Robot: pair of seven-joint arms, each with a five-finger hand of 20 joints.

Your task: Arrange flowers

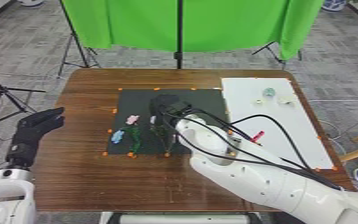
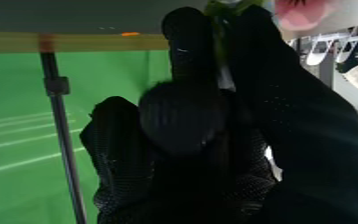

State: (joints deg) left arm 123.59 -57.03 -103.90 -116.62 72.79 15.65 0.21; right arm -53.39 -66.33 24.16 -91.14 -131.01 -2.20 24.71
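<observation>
In the head view my right hand (image 1: 168, 105) is over the upper middle of the black mat (image 1: 140, 97). Seen from the right wrist, that hand (image 2: 184, 120) has its fingers and thumb closed on a green stem (image 2: 218, 45). A pink bloom (image 2: 302, 12) is close beyond the fingertips; whether it belongs to this stem I cannot tell. On the mat's left part lie a pink flower (image 1: 132, 119), a blue flower (image 1: 118, 136) and a green stem (image 1: 135, 137). My left hand (image 1: 40, 125) rests open, left of the mat.
A white sheet (image 1: 286, 130) covers the table's right side, with small pale pieces (image 1: 269, 92) near its far end and a red object (image 1: 258, 136) beside my right arm. Orange marks line the mat's edges. Black cables run along the right arm. A green cloth (image 1: 131, 25) hangs behind the table.
</observation>
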